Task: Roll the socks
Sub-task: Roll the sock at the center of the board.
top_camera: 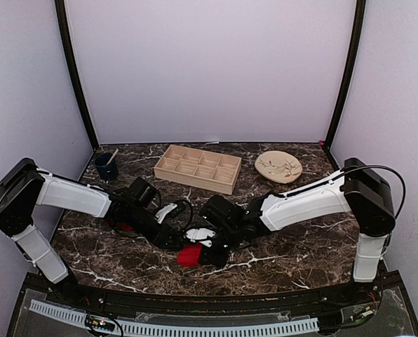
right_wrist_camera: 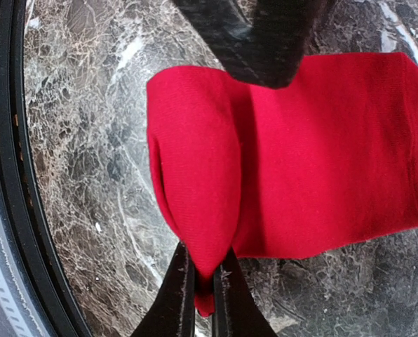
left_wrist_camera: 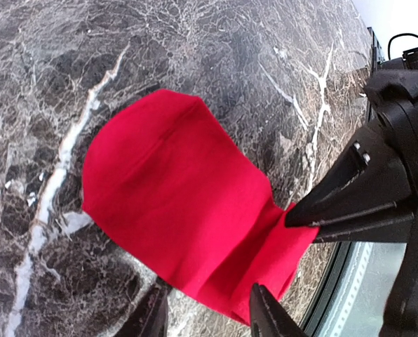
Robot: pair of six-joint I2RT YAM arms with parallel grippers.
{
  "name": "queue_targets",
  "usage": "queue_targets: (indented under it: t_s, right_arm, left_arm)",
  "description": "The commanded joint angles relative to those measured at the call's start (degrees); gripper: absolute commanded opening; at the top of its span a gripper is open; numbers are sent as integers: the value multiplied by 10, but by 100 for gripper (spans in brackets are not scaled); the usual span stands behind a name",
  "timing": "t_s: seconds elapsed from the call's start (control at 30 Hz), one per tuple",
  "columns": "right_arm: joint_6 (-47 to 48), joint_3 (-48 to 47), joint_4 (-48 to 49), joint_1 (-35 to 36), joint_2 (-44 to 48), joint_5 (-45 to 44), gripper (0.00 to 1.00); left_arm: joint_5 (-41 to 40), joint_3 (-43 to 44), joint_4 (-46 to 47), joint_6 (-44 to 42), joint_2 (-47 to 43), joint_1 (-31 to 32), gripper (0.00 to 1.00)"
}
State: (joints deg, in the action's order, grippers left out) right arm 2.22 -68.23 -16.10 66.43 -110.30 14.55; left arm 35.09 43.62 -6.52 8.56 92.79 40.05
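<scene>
Marble tabletop (top_camera: 300,260), lilac walls (top_camera: 209,70): right claw (right_wrist_camera: 204,270) pinches red sock (right_wrist_camera: 321,154); left claw (left_wrist_camera: 207,298) apparently open.

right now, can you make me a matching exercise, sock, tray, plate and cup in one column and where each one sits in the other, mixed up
Things:
1. sock
2. tray
3. plate
4. cup

Places:
a. far side, on the right
b. far side, on the left
c. near side, one end pinched in the shut right gripper
d. far side, in the middle

Pairs: 1-c, 2-d, 3-a, 4-b
</scene>
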Motion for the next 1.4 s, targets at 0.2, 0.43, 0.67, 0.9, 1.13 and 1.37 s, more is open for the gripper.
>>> queue_targets:
  t_s: [0.2, 0.43, 0.67, 0.9, 1.13, 1.37]
  right_arm:
    - [-8, -40, -31, -20, -36, 75, 0]
    - [-16, -42, -32, -32, -40, 107, 0]
    - [-18, -49, -39, -40, -49, 127, 0]
    - [-22, -52, -41, -46, -54, 141, 0]
    - [-24, -63, -50, -50, -63, 160, 0]
    - [-27, -69, -61, -57, -70, 188, 0]
  left_arm:
    - [23, -39, 33, 0, -57, 3, 40]
    - [-8, -42, 31, 1, -63, 36, 40]
    - [-90, -58, 51, 8, -83, 88, 40]
    - [-126, -111, 114, 15, -147, 108, 40]
    - [-139, -122, 121, -4, -147, 123, 40]
    - [-193, -142, 148, -20, -162, 151, 40]
